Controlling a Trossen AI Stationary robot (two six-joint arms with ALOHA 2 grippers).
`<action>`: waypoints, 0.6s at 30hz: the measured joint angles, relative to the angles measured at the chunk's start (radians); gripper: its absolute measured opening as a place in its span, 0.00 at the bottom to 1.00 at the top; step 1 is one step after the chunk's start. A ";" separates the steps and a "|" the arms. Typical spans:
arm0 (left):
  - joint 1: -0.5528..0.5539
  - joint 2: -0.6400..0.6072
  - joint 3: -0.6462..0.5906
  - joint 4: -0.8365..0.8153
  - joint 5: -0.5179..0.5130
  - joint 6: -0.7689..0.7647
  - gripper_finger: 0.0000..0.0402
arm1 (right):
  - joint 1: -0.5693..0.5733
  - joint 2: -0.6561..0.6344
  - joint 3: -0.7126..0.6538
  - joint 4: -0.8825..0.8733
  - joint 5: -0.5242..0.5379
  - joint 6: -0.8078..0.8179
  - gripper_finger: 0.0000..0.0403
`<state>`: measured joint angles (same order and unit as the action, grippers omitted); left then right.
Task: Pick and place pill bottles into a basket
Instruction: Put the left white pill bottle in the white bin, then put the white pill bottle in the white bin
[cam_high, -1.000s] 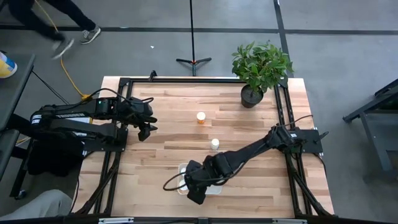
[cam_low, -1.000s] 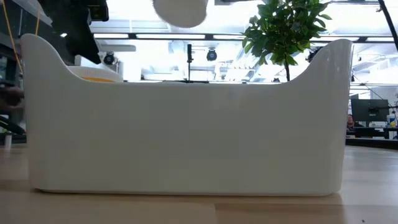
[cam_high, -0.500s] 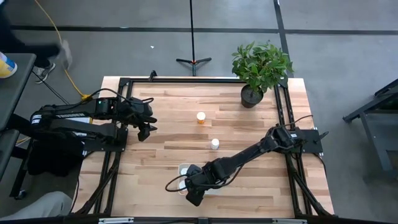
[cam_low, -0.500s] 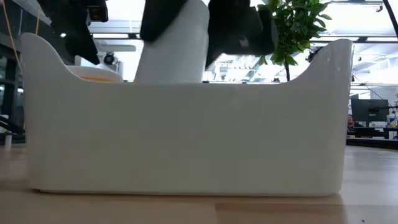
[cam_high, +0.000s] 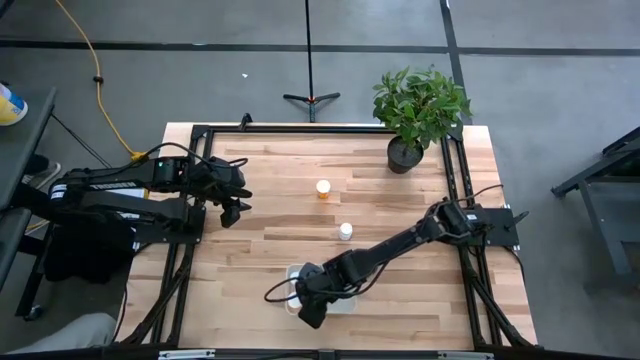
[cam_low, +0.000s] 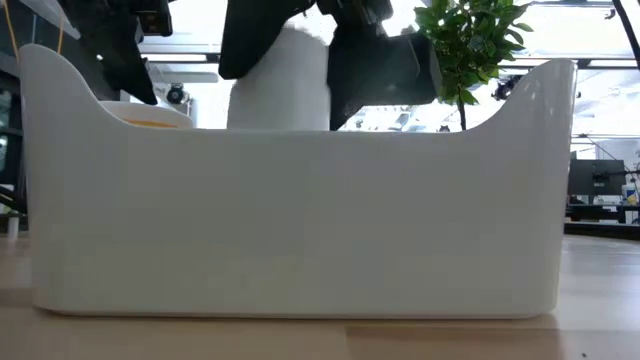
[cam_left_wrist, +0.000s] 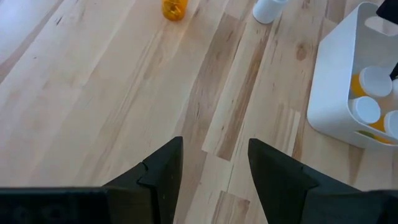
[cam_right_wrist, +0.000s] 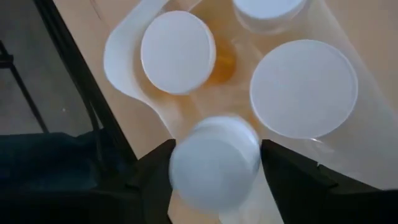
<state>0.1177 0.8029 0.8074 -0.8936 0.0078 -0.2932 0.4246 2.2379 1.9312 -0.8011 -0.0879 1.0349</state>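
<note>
The whitish basket (cam_high: 293, 270) stands near the table's near edge, at its middle, and fills the low view (cam_low: 300, 220). My right gripper (cam_high: 305, 300) is over its near left end, opening around a white pill bottle (cam_right_wrist: 214, 158). Three white-capped bottles stand in the basket (cam_right_wrist: 178, 53) (cam_right_wrist: 303, 87) (cam_right_wrist: 267, 7). An orange bottle (cam_high: 323, 188) and a white bottle (cam_high: 345, 231) stand on the table beyond it. My left gripper (cam_high: 235, 205) is open and empty above the table's left part (cam_left_wrist: 214, 168). My right gripper is letting go of the white bottle's upper sides (cam_low: 280, 80) with its two fingers (cam_low: 380, 60), from above, pointing down. The bottle stands upright between the fingers, inside the basket. The basket's near wall hides its lower part, so I cannot tell whether it rests on the floor.
A potted plant (cam_high: 415, 115) stands at the table's far right corner. Bare wood lies between the two arms and around the two loose bottles. A black frame runs along the table's edges.
My right gripper has come down into the basket with the white bottle, which was tilted and now stands upright between the fingers. In the low view the basket has shifted a little toward the camera.
</note>
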 joint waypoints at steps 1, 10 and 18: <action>0.000 0.000 0.000 0.000 0.000 0.000 0.54 | -0.001 0.000 0.000 0.005 -0.006 -0.002 0.58; 0.000 0.000 0.000 0.000 0.000 0.000 0.54 | -0.006 0.000 0.005 0.015 -0.048 -0.020 0.65; 0.000 0.000 0.000 0.000 0.000 0.000 0.54 | -0.006 -0.001 0.007 0.009 -0.075 -0.022 0.66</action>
<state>0.1177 0.8029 0.8074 -0.8932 0.0078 -0.2932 0.4183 2.2368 1.9385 -0.7923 -0.1630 1.0126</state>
